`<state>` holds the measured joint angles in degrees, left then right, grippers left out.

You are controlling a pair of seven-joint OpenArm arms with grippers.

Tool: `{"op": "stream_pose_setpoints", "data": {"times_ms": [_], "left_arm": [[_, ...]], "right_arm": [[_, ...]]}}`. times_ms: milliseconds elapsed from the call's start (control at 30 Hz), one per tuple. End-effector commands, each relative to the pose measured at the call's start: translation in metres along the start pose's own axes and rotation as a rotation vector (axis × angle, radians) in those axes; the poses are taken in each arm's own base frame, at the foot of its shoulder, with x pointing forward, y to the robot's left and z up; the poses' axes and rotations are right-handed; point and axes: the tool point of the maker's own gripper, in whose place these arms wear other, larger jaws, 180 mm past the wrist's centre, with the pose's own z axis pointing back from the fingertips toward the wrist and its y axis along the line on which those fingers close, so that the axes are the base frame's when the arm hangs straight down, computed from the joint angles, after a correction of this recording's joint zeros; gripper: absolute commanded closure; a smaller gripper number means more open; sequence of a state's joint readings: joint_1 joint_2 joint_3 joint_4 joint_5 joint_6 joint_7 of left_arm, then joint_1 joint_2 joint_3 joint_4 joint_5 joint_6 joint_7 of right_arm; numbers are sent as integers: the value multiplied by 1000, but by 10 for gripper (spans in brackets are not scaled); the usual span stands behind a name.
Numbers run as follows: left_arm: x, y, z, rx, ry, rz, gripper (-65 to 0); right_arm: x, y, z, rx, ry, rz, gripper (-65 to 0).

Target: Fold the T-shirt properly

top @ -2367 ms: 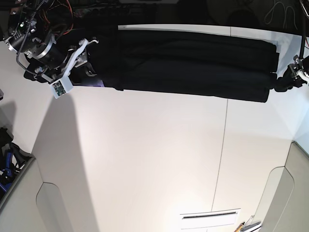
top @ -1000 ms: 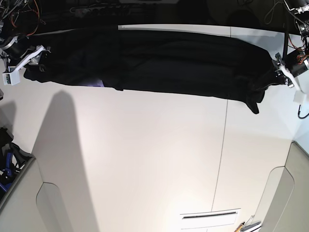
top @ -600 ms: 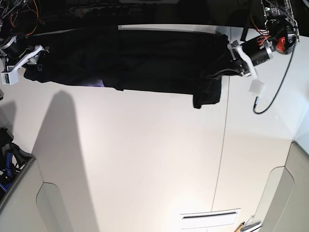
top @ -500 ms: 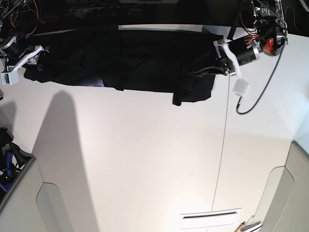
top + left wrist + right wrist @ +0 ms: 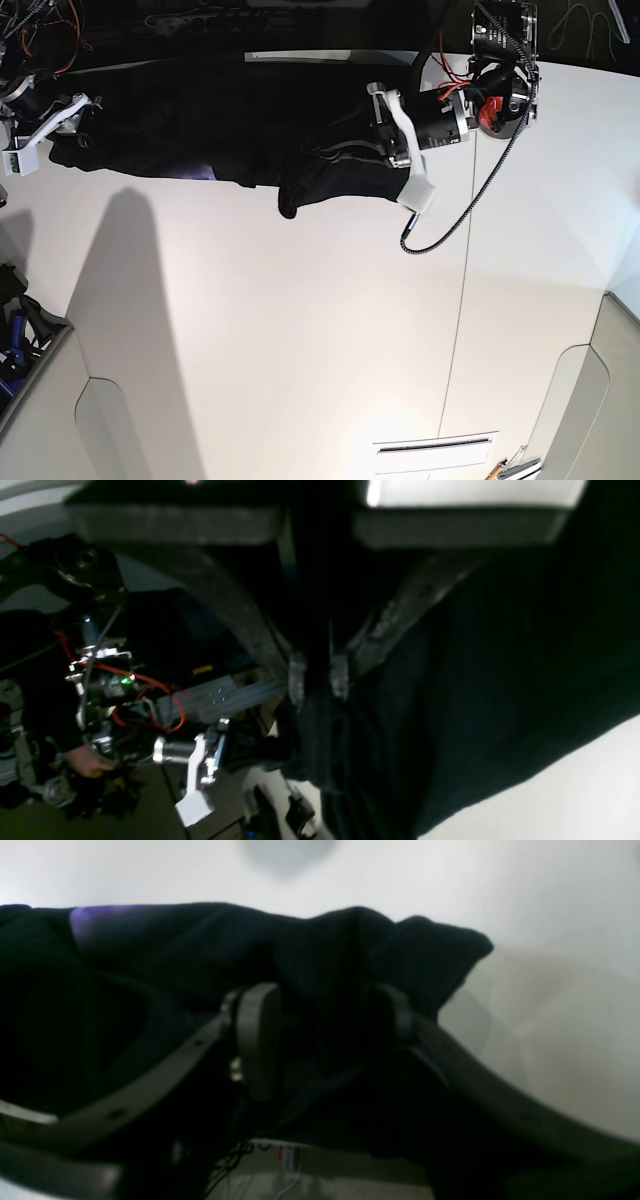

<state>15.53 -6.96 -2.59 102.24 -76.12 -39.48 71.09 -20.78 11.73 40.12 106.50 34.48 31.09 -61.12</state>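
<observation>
The black T-shirt (image 5: 200, 120) lies as a long folded strip along the far edge of the white table (image 5: 300, 330). My left gripper (image 5: 360, 150) is shut on its right end, which is doubled back over the strip near the middle, with a loose corner hanging at the front. In the left wrist view the fingertips (image 5: 296, 680) pinch dark T-shirt (image 5: 475, 680) fabric. My right gripper (image 5: 70, 130) is part open over the left end. In the right wrist view its fingers (image 5: 257, 1035) stand apart above the T-shirt (image 5: 350, 950), and a purple patch (image 5: 100, 920) shows.
A black cable (image 5: 450, 215) loops down from the left arm onto the table. A seam (image 5: 460, 300) runs across the tabletop. A slotted plate (image 5: 435, 450) lies near the front edge. Blue-and-black items (image 5: 15, 340) sit off the table's left side.
The left arm has swept leftward across the table, dragging the shirt's right end from the far right to near the middle. The right arm has kept still over the last second.
</observation>
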Motion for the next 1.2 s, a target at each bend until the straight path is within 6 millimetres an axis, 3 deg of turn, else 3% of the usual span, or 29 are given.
{"op": "stream_pose_setpoints", "data": {"times_ms": [0, 167, 267, 333, 500, 667, 800, 1033, 1167], "left_arm": [[13, -10, -1, -37, -49, -20, 0], [15, -13, -3, -54, -64, -15, 0], [11, -21, -9, -88, -46, -11, -192], [3, -30, -18, -122, -16, -11, -246], [-18, -51, -39, -195, 68, -19, -247], [-18, -49, -44, -174, 85, -51, -247], [-15, -42, -43, -143, 95, -80, -247], [-17, -36, -42, -119, 108, -89, -247], [-17, -36, -42, -119, 107, -90, -247]], "right_arm": [[11, -2, 5, -4, -38, 19, -282], [12, -2, 5, -4, -38, 19, -282], [12, -2, 5, -4, -38, 19, -282], [13, -2, 4, -4, -40, 19, -282], [13, -2, 4, -4, -40, 19, -282], [13, -4, 5, -10, -41, 20, -282], [22, -30, 20, -80, -63, 26, -283], [48, -87, 74, -139, -183, -94, -292], [41, -109, 73, -75, -200, -216, -425]]}}
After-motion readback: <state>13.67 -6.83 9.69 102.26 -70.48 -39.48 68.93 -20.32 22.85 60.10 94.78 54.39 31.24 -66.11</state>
